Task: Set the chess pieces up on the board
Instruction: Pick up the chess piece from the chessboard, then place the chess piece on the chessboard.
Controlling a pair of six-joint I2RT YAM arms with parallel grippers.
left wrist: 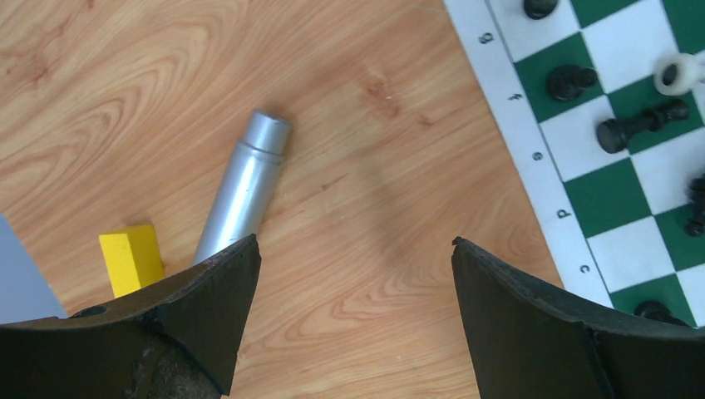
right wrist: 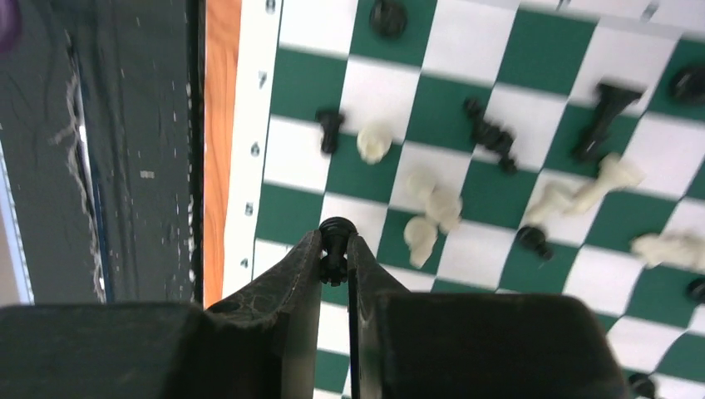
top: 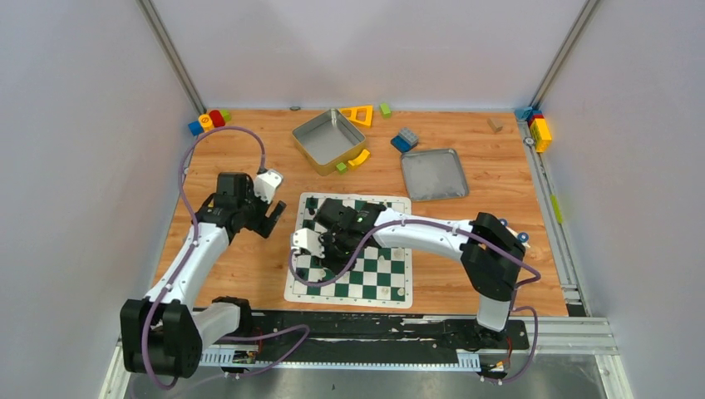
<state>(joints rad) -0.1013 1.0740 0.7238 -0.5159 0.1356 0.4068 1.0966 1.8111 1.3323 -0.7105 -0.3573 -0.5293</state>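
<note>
Right now my right end effector [right wrist: 335, 249] is pressed onto a black pawn [right wrist: 336, 232], pinching it by its stem over the left part of the board [right wrist: 532, 50]. Beyond it, black and cream chess pieces [right wrist: 432, 208] lie scattered across the squares, several toppled. My left end effector [left wrist: 353, 258] hangs spread wide over the bare wooden surface [left wrist: 374, 125] left of the board, near a silver cylinder [left wrist: 245, 187] and a yellow block [left wrist: 130, 258]. Farther back sit two grey trays [top: 432, 174].

the pale border of the board [left wrist: 517, 125] carries the file letters g, f, e, d, c in the left wrist view and the rank numbers 8, 7, 6, 5, 4 in the right wrist view.
</note>
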